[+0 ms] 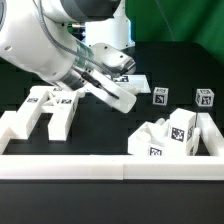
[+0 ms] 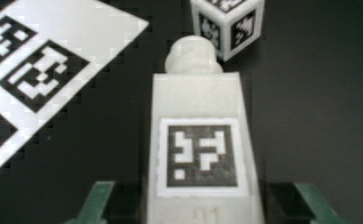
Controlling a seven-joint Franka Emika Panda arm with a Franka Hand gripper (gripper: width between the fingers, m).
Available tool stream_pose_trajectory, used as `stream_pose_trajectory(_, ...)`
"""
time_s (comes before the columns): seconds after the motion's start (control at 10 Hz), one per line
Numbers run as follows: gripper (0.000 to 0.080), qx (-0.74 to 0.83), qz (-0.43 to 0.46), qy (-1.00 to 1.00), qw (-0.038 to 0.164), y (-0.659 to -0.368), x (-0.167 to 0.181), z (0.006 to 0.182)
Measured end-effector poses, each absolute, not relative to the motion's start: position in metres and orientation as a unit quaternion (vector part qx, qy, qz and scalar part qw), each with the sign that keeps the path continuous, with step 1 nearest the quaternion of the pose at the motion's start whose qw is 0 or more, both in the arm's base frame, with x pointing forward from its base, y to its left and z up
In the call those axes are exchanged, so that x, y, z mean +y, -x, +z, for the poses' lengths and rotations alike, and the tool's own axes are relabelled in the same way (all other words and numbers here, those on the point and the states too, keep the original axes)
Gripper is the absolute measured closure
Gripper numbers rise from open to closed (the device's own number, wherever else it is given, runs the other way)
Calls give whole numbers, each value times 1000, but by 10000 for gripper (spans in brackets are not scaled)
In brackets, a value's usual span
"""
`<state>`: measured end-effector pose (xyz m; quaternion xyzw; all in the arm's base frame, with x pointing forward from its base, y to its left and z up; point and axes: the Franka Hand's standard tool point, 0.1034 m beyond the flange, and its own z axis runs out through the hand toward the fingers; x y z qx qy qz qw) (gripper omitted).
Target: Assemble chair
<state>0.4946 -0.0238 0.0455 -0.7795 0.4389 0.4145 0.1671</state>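
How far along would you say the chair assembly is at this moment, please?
Done: nothing looks joined yet, as far as I can tell. In hand: the gripper is closed on one white bar. Left: the loose pieces at the exterior view's left, the pile at its right and two small blocks await fitting.

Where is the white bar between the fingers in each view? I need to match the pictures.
Exterior view: white bar near the centre, under the arm.
Wrist view: white bar fills the centre between the fingers, tag facing the camera.
Shared landmark: the small tagged cube just beyond the bar's tip.
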Motion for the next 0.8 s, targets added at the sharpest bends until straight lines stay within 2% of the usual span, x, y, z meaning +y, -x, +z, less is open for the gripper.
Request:
stream_pose_trajectory(0.4, 505, 434, 411, 784, 167, -497, -25, 44)
stream_pose_trajectory(0.6, 505, 412, 403, 799, 170, -523, -23, 67)
stream_pose_trajectory(0.8, 505, 394, 412, 803, 173, -552, -15, 81)
